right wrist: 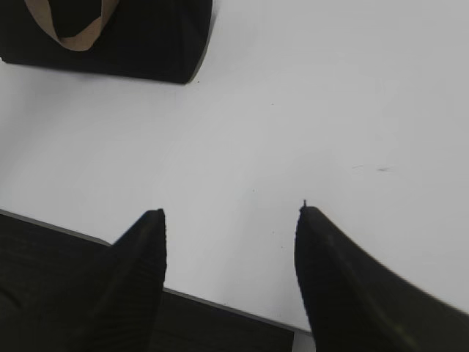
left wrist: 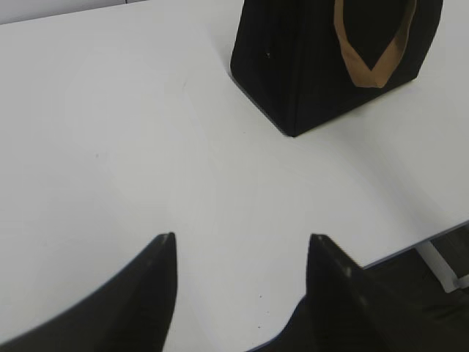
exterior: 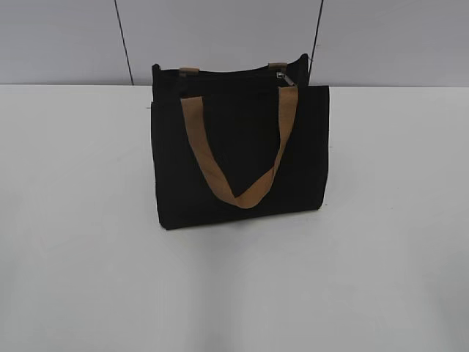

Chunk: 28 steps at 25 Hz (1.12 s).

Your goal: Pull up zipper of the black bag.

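Note:
The black bag point(exterior: 238, 150) stands upright in the middle of the white table, with a tan strap handle point(exterior: 238, 158) hanging down its front. The zipper point(exterior: 286, 78), a small silver slider, sits at the right end of the top edge. Neither gripper shows in the exterior view. In the left wrist view the left gripper point(left wrist: 242, 238) is open and empty near the table's front edge, with the bag point(left wrist: 308, 66) far ahead to the right. In the right wrist view the right gripper point(right wrist: 231, 213) is open and empty, and the bag point(right wrist: 139, 44) is far ahead to the left.
The white table point(exterior: 80, 257) spreads around the bag. A grey panelled wall point(exterior: 66, 37) stands behind it. The table's front edge shows in both wrist views, with a white table leg point(left wrist: 440, 264) in the left wrist view.

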Available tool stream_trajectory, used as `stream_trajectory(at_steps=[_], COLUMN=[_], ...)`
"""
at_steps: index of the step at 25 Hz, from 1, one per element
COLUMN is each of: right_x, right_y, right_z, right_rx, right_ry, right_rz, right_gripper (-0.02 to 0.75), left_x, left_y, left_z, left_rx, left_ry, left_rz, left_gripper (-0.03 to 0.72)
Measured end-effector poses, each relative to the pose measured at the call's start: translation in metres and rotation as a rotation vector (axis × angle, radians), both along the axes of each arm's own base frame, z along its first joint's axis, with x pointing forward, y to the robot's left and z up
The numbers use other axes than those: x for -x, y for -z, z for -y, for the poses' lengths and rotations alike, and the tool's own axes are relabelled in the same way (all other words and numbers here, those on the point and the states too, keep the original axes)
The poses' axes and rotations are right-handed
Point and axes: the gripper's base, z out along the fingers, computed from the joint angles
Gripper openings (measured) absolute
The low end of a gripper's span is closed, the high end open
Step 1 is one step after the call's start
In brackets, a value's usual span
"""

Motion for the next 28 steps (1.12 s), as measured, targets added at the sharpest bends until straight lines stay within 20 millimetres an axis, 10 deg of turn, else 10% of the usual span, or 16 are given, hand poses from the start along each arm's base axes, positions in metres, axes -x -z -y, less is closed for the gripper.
stream_trajectory(at_steps=[28], right_x=[-0.002], right_y=[0.0], right_z=[-0.002], right_rx=[-0.015], right_ry=[0.117], right_rz=[0.0], right_gripper=[0.426], left_x=[0.018], left_y=[0.001], left_z=[-0.003], left_rx=[0.027], left_ry=[-0.58], left_rz=[0.083], left_gripper=[0.376])
